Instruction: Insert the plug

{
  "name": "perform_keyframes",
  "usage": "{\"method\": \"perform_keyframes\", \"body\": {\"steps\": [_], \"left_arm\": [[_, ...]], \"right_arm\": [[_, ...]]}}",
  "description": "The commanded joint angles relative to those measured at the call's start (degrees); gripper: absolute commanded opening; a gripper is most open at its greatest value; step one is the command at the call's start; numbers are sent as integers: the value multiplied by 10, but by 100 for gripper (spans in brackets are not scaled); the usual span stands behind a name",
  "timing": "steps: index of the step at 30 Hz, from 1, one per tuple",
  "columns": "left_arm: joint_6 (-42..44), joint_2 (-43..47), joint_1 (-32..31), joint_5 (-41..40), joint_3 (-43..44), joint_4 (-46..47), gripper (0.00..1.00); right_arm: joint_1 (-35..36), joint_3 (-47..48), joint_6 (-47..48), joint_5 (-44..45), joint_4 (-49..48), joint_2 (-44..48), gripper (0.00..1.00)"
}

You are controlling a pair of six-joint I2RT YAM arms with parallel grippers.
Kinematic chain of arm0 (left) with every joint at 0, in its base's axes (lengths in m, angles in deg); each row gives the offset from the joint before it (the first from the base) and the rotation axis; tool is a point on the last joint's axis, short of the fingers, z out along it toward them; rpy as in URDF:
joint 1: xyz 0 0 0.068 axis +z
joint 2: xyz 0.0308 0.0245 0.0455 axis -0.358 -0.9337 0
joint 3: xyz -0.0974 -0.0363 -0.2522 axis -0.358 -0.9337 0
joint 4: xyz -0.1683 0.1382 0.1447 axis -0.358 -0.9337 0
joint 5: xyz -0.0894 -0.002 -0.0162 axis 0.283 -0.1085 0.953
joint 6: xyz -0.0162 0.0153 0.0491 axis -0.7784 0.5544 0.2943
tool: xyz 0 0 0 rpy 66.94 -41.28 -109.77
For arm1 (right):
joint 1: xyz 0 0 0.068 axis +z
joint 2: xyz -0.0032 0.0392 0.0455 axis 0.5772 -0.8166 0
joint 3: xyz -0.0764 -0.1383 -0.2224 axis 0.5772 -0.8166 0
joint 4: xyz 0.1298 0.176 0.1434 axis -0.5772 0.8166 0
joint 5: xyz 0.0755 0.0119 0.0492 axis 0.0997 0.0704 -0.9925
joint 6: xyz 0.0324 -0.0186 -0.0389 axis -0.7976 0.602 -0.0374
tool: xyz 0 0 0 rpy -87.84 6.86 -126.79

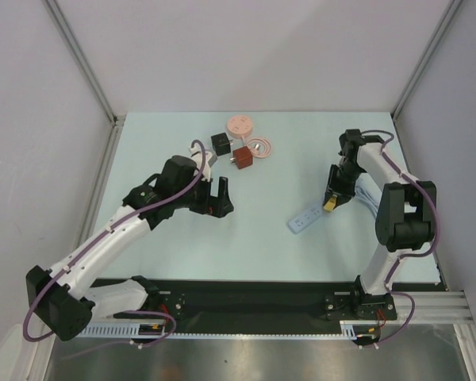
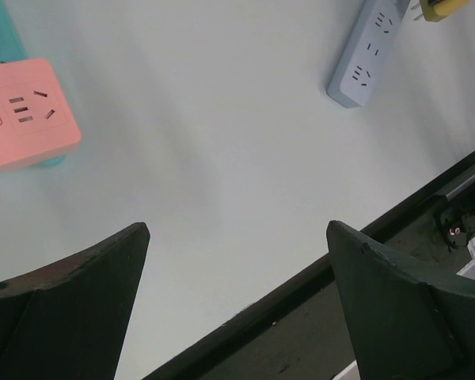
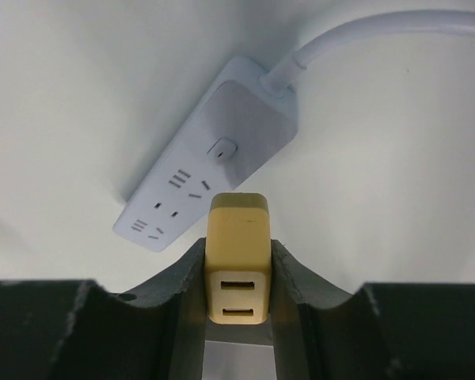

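The yellow plug (image 3: 237,226) is clamped in the right gripper (image 3: 237,249), near the power strip (image 3: 222,150); the left gripper (image 2: 237,229) is held spread, empty, well apart from the strip.

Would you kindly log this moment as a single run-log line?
right fingers: shut on yellow plug | plug: near power strip, not inserted | left fingers: open, empty

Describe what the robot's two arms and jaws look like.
The left arm and right arm both have white links and black joint housings, with a purple cable looping along each. The jaws are matte black and taper to wedge-shaped tips.
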Motion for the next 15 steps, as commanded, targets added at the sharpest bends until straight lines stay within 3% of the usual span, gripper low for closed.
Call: {"method": "perform_keyframes", "body": {"steps": [1,8,15], "left_arm": [[9,33,6,-15,2,8,100],[-8,46,47,1,0,10,100],[-7,69,52,-10,-12,12,100]], "right_arm": [[32,20,-42,5,9,71,0],[102,-5,-198,-13,-47,81,0],[99,-13,-274,49,-81,91,0]]}}
